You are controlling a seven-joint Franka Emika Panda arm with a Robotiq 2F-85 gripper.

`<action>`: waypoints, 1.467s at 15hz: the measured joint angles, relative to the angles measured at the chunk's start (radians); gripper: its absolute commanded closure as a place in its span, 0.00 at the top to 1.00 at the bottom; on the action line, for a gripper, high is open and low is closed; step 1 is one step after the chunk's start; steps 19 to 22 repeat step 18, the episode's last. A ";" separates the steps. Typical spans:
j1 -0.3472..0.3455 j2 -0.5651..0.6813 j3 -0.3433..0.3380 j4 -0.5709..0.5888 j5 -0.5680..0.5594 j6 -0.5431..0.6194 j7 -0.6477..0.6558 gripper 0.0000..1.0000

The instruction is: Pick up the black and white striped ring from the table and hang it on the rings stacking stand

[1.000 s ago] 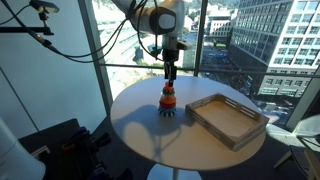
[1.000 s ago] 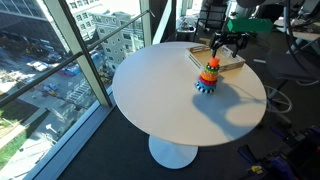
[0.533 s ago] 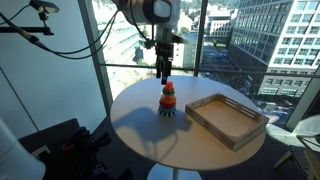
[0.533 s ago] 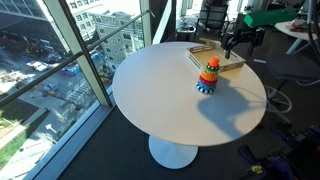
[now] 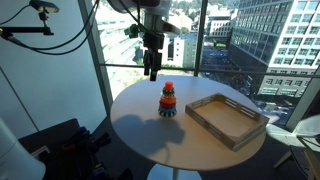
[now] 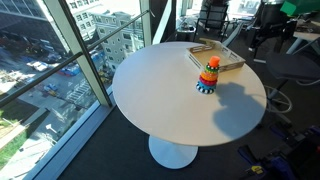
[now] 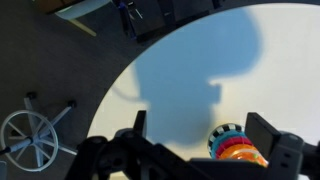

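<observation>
The rings stacking stand [image 5: 168, 100] stands upright near the middle of the round white table [image 5: 135, 125], and shows in both exterior views [image 6: 208, 76]. In the wrist view the stand [image 7: 245, 155] has red and orange rings on top, and the black and white striped ring [image 7: 225, 131] sits round it at the bottom of the stack. My gripper [image 5: 152, 68] hangs in the air above and to one side of the stand, apart from it. Its fingers [image 7: 200, 135] are open and empty. The gripper also shows in an exterior view [image 6: 256, 40].
A rectangular wooden tray [image 5: 210, 127] lies on the table next to the stand [image 6: 228, 62]. Tall windows run along one side. A wheeled chair base [image 7: 30, 142] stands on the floor beyond the table edge.
My gripper has risen from just above the stand and drawn away sideways. The stand and its rings have not moved.
</observation>
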 measured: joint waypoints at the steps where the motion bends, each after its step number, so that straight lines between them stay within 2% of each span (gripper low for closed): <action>1: -0.006 -0.030 0.000 -0.023 0.000 -0.004 -0.013 1.00; 7: -0.038 -0.207 0.002 -0.134 0.000 -0.004 -0.094 1.00; 12: -0.049 -0.321 0.011 -0.172 -0.005 -0.004 -0.145 1.00; 22: -0.052 -0.339 0.019 -0.174 -0.005 -0.004 -0.156 1.00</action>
